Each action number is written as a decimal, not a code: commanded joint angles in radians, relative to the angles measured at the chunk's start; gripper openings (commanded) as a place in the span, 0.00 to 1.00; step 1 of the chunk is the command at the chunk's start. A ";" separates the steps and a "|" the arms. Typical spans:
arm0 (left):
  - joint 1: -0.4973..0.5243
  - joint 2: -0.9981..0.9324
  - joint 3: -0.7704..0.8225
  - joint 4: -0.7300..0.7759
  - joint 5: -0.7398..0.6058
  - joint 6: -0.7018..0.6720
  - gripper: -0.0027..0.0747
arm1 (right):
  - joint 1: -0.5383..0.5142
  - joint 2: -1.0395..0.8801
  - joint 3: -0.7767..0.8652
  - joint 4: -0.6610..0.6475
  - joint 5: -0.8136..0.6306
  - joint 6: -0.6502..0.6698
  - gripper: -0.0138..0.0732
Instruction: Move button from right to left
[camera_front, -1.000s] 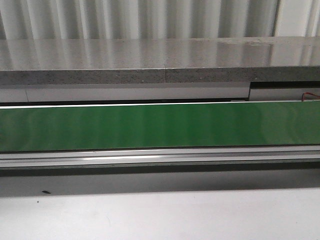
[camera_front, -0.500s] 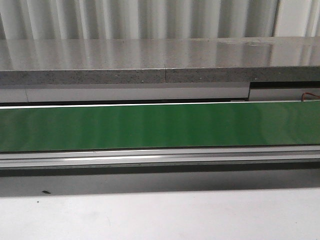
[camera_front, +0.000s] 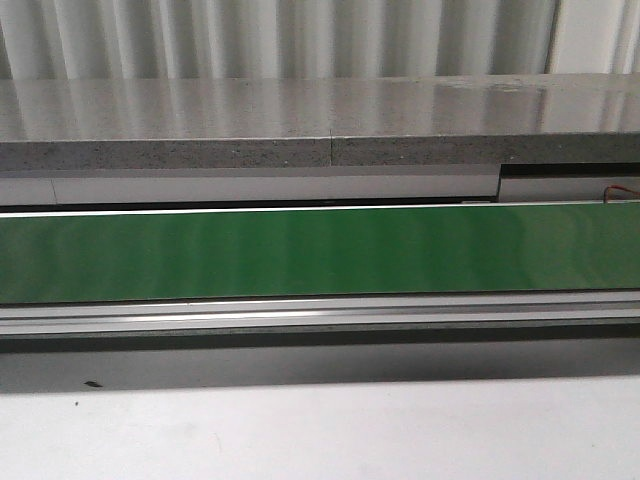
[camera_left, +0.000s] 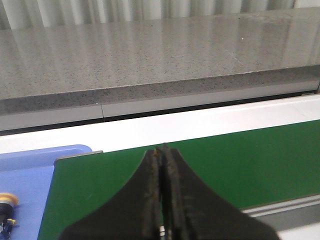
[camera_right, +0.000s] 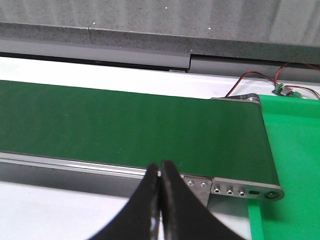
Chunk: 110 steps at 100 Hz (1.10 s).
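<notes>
Hanging over the green belt (camera_left: 240, 165), the left pincer (camera_left: 163, 152) has its jaws pressed together on nothing; the right pincer (camera_right: 160, 167) is likewise together and empty above the belt's other end. A button (camera_left: 6, 207) lies at the frame edge in a blue tray (camera_left: 30, 180) beside the left pincer. Risk: reaching for a fresh button with jaws unopened would knock it away.
</notes>
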 joint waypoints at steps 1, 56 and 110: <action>-0.009 -0.016 0.016 -0.015 -0.084 -0.008 0.01 | 0.002 0.006 -0.025 -0.001 -0.076 -0.010 0.08; 0.011 -0.220 0.412 0.277 -0.483 -0.265 0.01 | 0.002 0.006 -0.025 -0.001 -0.076 -0.010 0.08; 0.011 -0.253 0.448 0.278 -0.427 -0.259 0.01 | 0.002 0.006 -0.025 -0.001 -0.072 -0.010 0.08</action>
